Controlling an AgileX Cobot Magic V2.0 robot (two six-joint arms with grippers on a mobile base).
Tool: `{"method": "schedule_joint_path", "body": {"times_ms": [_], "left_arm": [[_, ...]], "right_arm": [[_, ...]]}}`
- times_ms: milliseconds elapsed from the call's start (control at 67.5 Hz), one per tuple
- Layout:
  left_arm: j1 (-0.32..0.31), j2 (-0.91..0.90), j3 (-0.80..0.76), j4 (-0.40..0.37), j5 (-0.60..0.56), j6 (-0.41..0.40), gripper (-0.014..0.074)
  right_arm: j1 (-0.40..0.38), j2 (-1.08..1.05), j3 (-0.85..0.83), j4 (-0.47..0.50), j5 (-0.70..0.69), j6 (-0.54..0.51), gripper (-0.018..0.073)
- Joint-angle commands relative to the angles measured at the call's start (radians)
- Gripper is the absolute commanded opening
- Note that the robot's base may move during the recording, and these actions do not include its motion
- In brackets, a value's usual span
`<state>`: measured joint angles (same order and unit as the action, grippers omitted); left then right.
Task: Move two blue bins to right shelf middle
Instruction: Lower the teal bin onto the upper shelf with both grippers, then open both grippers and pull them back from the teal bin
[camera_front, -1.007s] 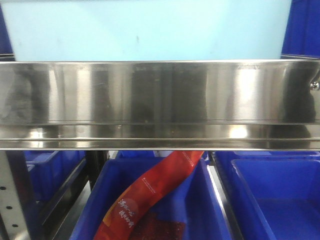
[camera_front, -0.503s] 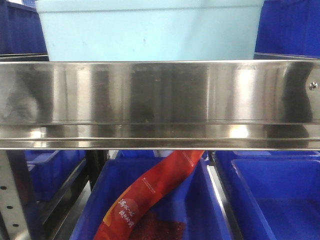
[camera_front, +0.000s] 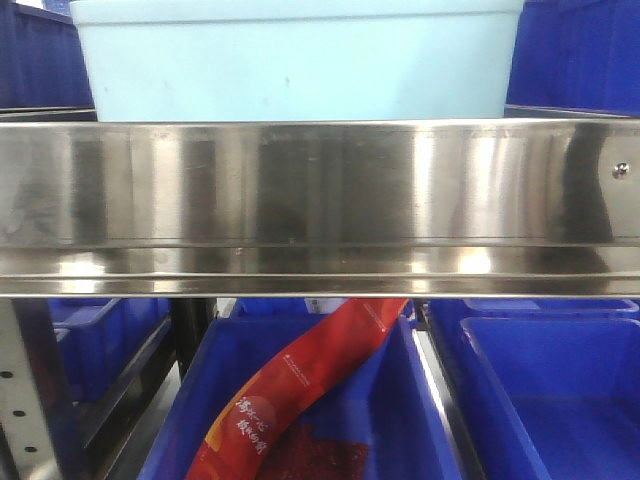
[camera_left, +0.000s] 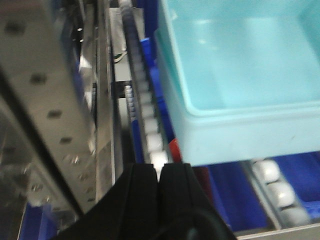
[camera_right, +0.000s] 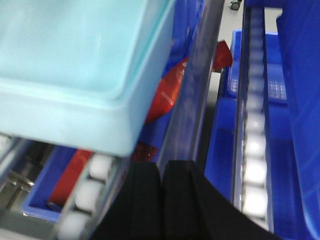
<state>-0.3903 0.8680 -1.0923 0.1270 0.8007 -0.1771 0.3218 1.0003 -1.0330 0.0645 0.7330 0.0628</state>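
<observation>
One pale blue bin (camera_front: 295, 60) resting on the roller tracks (camera_left: 145, 120) of the steel shelf (camera_front: 320, 190), behind its wide front rail, flanked by dark blue crates (camera_front: 575, 55). Left hand (camera_left: 159, 177) pressed together, pinching nothing, just beside the bin's near left corner; right hand (camera_right: 162, 182) likewise closed and empty below the near right corner. Judged about halfway: this bin seemingly placed and let go, no second pale bin in sight, so probably yet to be fetched
</observation>
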Motion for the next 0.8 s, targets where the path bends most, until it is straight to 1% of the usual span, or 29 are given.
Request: {"method": "schedule_joint_path", "body": {"times_ms": [0, 104, 207, 311, 385, 548, 637, 785], "left_arm": [[-0.003, -0.087, 0.123, 0.017, -0.090, -0.025, -0.0111], [-0.003, -0.199, 0.285, 0.019, -0.190, -0.025, -0.0111], [-0.003, -0.319, 0.413, 0.019, -0.275, -0.025, -0.0111], [-0.003, -0.452, 0.519, 0.019, -0.379, -0.025, -0.0111], [-0.003, -0.542, 0.568, 0.021, -0.430, -0.025, -0.0111], [-0.003, -0.687, 0.639, 0.069, -0.452, -0.025, -0.0111], [-0.003, -0.746, 0.656, 0.069, -0.448, -0.025, -0.0111], [-0.003, -0.767, 0.659, 0.069, -0.448, -0.025, -0.0111]], "right_arm": [[0.000, -0.075, 0.111, -0.014, -0.084, 0.000, -0.0161], [0.000, -0.168, 0.258, -0.014, -0.173, 0.000, -0.0161], [0.000, -0.269, 0.394, -0.023, -0.256, 0.000, -0.0161], [0.000, -0.378, 0.499, -0.042, -0.319, 0.000, -0.0161], [0.000, -0.459, 0.554, -0.046, -0.340, 0.000, -0.0161], [0.000, -0.621, 0.603, -0.058, -0.362, 0.000, -0.0161], [0.000, -0.708, 0.604, -0.065, -0.378, 0.000, -0.0161], [0.000, -0.788, 0.604, -0.070, -0.417, 0.000, -0.0161]]}}
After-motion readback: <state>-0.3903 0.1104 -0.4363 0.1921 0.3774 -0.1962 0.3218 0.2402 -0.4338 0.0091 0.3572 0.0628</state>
